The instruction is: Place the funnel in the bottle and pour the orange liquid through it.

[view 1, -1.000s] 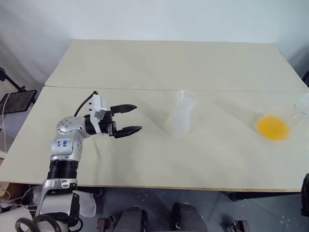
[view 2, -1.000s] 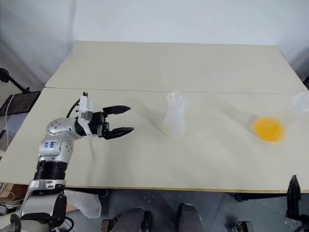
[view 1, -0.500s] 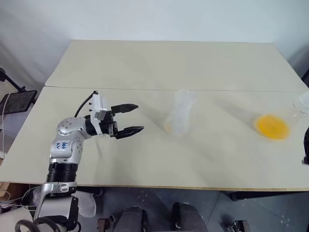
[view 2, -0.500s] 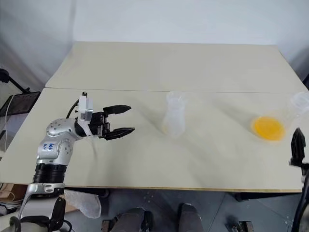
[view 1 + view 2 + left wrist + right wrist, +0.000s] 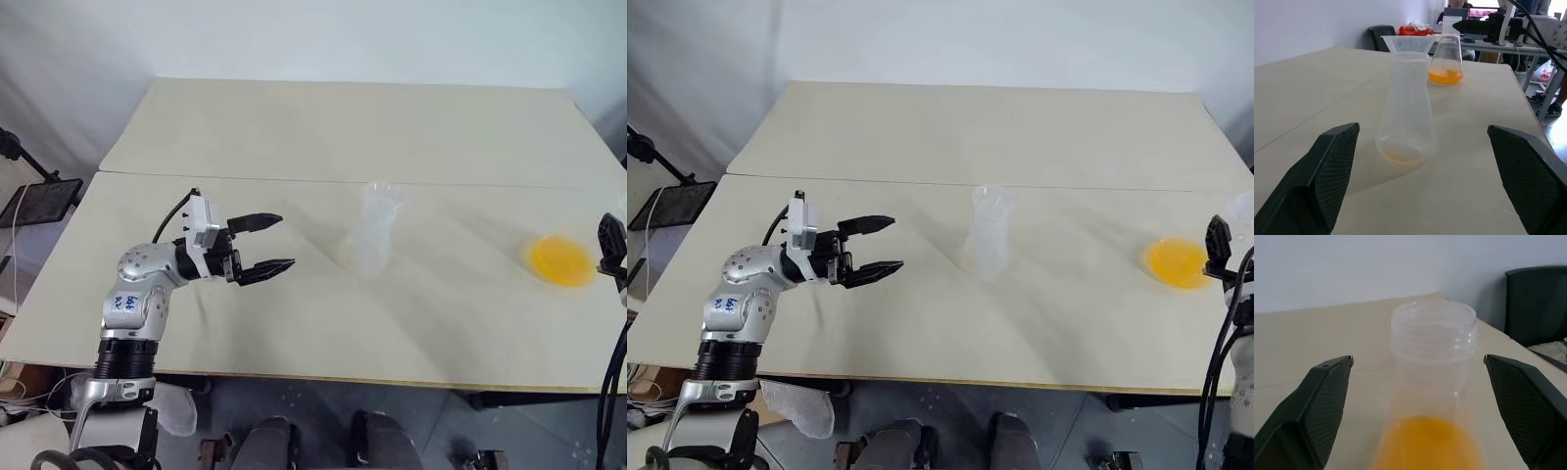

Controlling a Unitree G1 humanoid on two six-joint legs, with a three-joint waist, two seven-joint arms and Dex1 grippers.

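Note:
The clear bottle (image 5: 371, 238) stands upright mid-table with the small clear funnel (image 5: 1408, 44) seated in its neck and a faint orange trace at its base. To its left my left gripper (image 5: 284, 241) hovers open, pointing at the bottle from well short of it. At the right edge of the table stands a clear cone-shaped flask (image 5: 1445, 58) holding the orange liquid (image 5: 560, 259). My right gripper (image 5: 1218, 250) is level with the flask's threaded neck (image 5: 1432, 338), open, one finger on each side of it, not touching.
Two pale tables meet at a seam (image 5: 294, 179); the bottle and flask stand on the near table (image 5: 441, 333). The flask is close to the table's right edge. Beyond that edge are a black chair (image 5: 1537, 303), desks and a seated person (image 5: 1457, 4).
My right gripper has come up from below the table's right front corner and forward to the flask's neck. The left arm has stayed put, and the camera has shifted slightly.

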